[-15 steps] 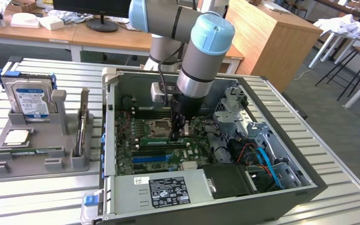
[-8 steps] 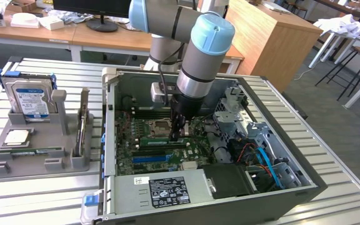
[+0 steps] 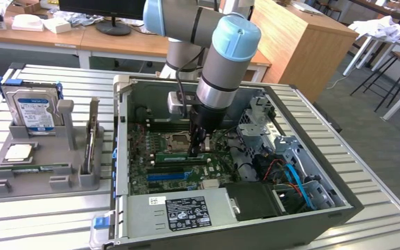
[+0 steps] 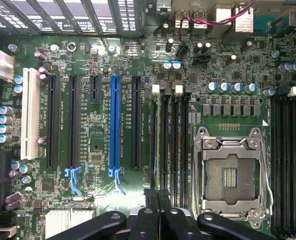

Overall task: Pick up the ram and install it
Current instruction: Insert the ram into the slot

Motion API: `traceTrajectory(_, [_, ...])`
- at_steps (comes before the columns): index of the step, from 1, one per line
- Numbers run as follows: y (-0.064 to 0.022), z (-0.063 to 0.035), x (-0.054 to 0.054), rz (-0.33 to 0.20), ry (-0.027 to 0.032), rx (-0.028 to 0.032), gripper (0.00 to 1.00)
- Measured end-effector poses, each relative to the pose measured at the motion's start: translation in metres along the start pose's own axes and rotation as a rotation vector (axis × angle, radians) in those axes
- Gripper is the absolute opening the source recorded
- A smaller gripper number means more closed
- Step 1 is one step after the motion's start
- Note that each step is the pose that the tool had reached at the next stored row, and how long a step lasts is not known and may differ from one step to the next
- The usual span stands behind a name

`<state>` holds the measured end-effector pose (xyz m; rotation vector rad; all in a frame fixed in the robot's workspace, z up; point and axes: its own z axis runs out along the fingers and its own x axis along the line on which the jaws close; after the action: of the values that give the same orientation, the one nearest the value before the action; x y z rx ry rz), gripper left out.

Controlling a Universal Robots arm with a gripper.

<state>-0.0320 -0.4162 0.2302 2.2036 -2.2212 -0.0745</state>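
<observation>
Looking at the gripper first: fingers pressed together, poked straight down into the open PC case, right over the memory slots. Got the ram standing on edge in one of those slots, with the fingertips at the end of it toward the exterior view's right. Can't tell whether pinching it or just sitting on top of it.

Crowded around there. Just beside the slots, the open CPU socket with its metal frame. On the other side, a row of long black expansion slots plus a blue slot and a white slot further out. Also small capacitors dotted all over the board, and red cables by the rear ports.

Moving outward: a metal drive cage and a blue cable toward the exterior view's right, and a power supply along the near edge. Above the board, the thick arm hiding a good chunk of it.

Off to the exterior view's left, close beside the case, a grey tray with a hard drive upright in it, all on a slatted metal desk.
</observation>
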Motion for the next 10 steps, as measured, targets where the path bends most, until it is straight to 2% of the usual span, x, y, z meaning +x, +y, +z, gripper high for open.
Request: traceTrajectory(10, [0.0000,0.0000,0.0000,-0.007,0.0003,-0.0002,0.11])
